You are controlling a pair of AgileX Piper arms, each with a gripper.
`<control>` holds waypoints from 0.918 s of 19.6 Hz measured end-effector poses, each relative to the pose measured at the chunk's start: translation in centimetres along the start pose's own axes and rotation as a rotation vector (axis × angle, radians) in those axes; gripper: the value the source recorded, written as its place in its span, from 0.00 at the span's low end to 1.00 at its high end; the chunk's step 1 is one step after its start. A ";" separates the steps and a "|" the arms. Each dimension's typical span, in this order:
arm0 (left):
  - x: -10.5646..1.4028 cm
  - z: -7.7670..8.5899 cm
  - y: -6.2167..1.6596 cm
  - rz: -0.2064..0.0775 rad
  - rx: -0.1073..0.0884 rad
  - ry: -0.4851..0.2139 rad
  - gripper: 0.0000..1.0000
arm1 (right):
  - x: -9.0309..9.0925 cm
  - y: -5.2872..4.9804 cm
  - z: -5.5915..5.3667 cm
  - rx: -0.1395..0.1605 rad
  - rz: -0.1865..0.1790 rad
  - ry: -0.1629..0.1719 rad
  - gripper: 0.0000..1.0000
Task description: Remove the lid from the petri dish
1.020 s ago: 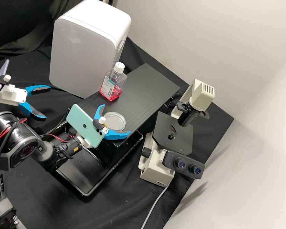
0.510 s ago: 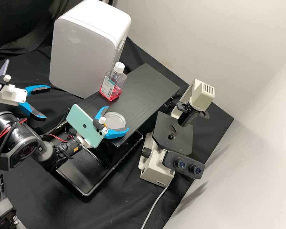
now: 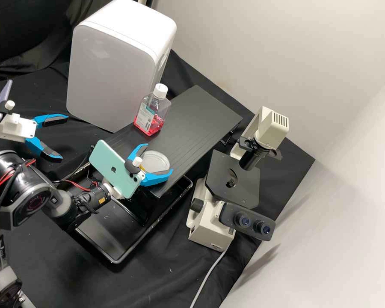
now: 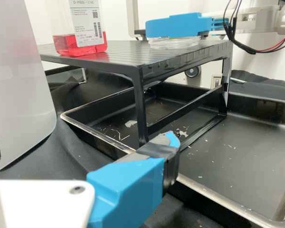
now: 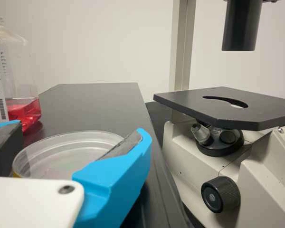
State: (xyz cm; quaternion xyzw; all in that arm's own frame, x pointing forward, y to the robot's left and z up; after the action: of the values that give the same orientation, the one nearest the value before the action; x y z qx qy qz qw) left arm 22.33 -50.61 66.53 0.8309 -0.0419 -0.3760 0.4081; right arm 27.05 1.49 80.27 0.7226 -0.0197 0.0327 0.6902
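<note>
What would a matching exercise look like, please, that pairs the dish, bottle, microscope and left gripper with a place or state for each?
Things:
1. dish
2. bottle
3. microscope
4. left gripper

Places or states:
A. open, hanging near the white box
B. on the shelf, holding red liquid
C. between the right gripper's blue fingers
D. white-bodied, standing beside the shelf

Pairs: 1-C, 2-B, 3-D, 4-A
</note>
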 end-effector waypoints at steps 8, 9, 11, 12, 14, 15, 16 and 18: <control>0.0 0.0 0.00 0.000 0.000 0.001 1.00 | 0.0 0.1 -0.1 0.000 0.003 0.003 0.00; 0.0 0.0 0.00 0.000 0.000 0.001 1.00 | 0.0 0.1 -0.1 0.000 0.003 0.004 0.00; 0.0 0.0 0.00 0.000 0.000 0.001 1.00 | -0.1 0.2 -0.2 0.001 0.002 0.001 0.00; 0.0 0.0 0.00 0.000 0.000 0.001 1.00 | -0.1 0.4 -0.4 0.003 0.007 0.005 0.00; 0.0 0.0 0.00 0.000 0.000 0.002 1.00 | -0.4 0.9 -0.8 0.007 0.026 0.017 0.00; 0.0 0.0 0.01 0.001 -0.001 0.003 1.00 | -0.7 1.3 -1.1 0.007 0.039 0.024 0.00; 0.0 0.0 0.01 0.001 -0.001 0.003 1.00 | -1.0 1.6 -1.3 0.008 0.050 0.034 0.00; 0.0 0.0 0.01 0.001 -0.001 0.003 1.00 | -1.5 2.2 -1.8 0.010 0.071 0.053 0.00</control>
State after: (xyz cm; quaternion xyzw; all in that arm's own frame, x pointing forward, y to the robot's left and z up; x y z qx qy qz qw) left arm 22.35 -50.59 66.55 0.8312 -0.0414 -0.3747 0.4087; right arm 25.39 3.16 82.42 0.7237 -0.0270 0.0762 0.6854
